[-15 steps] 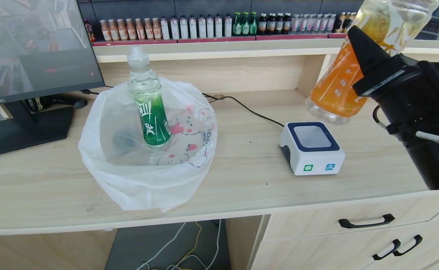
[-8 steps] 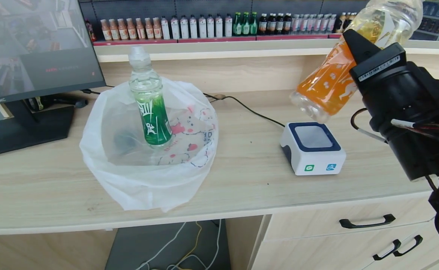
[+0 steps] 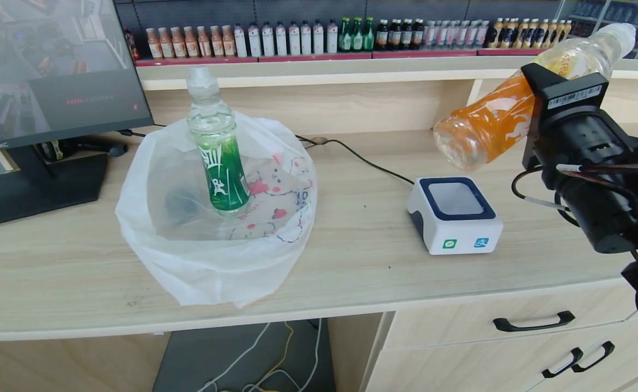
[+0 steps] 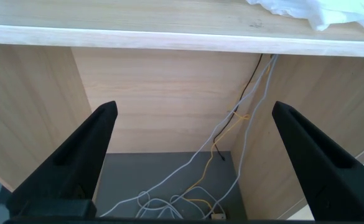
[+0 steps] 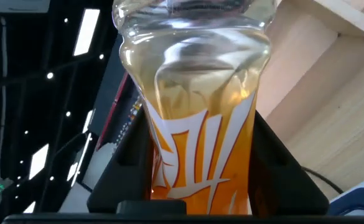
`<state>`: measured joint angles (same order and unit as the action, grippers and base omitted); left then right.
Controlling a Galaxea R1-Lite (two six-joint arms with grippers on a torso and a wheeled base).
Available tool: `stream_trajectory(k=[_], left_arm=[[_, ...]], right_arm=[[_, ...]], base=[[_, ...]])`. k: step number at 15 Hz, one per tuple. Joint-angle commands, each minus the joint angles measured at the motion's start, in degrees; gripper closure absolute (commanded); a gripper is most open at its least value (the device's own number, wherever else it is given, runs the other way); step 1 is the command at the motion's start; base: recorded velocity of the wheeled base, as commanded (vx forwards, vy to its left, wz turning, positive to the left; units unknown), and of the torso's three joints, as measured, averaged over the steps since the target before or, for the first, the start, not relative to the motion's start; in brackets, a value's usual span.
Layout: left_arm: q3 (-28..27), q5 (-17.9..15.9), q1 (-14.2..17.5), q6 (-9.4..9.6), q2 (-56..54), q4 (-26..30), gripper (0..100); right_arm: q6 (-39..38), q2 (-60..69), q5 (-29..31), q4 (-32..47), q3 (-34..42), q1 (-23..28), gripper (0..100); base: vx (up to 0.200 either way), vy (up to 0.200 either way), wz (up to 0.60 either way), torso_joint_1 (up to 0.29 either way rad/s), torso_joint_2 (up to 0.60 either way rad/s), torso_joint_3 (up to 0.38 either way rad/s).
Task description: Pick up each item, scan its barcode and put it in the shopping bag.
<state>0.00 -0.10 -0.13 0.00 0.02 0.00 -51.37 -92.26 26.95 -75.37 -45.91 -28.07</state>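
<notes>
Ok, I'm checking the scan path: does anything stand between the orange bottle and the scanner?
Nothing visible does. The orange bottle, in the right gripper, hangs tilted near the scanner, with only open air between them.

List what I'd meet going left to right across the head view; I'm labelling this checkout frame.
monitor → shopping bag, with the green bottle standing in it → scanner → right gripper, holding the orange bottle tilted
</notes>
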Motion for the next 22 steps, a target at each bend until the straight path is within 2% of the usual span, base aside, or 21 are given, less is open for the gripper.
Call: stream_trajectory(k=[1, 5, 9, 12, 22], left_arm=[[0.0, 0.0, 0.0, 0.00, 0.0, 0.0, 0], [0.0, 0.0, 0.0, 0.00, 0.0, 0.0, 0], [0.0, 0.0, 0.0, 0.00, 0.0, 0.0, 0], [0.0, 0.0, 0.0, 0.00, 0.0, 0.0, 0], [0.0, 0.0, 0.0, 0.00, 0.0, 0.0, 0]], right_arm=[[-2.9, -0.5, 0.0, 0.1, 0.6, 0.7, 100], [-9.6, -2.6, 0.1, 0.1, 2.0, 2.8, 100], [-12.6, -4.9, 0.5, 0.0, 5.0, 2.8, 100], [-15.8, -6.2, 2.9, -0.1, 5.3, 2.8, 100], [-18.2, -7.6, 3.3, -0.3, 5.2, 3.6, 100]], base=[[0.000, 0.000, 0.00, 0.000, 0.00, 0.000], [0.000, 0.000, 0.00, 0.000, 0.00, 0.000], [0.000, 0.000, 0.00, 0.000, 0.00, 0.000], [0.000, 0.000, 0.00, 0.000, 0.00, 0.000], [0.000, 0.000, 0.00, 0.000, 0.00, 0.000]])
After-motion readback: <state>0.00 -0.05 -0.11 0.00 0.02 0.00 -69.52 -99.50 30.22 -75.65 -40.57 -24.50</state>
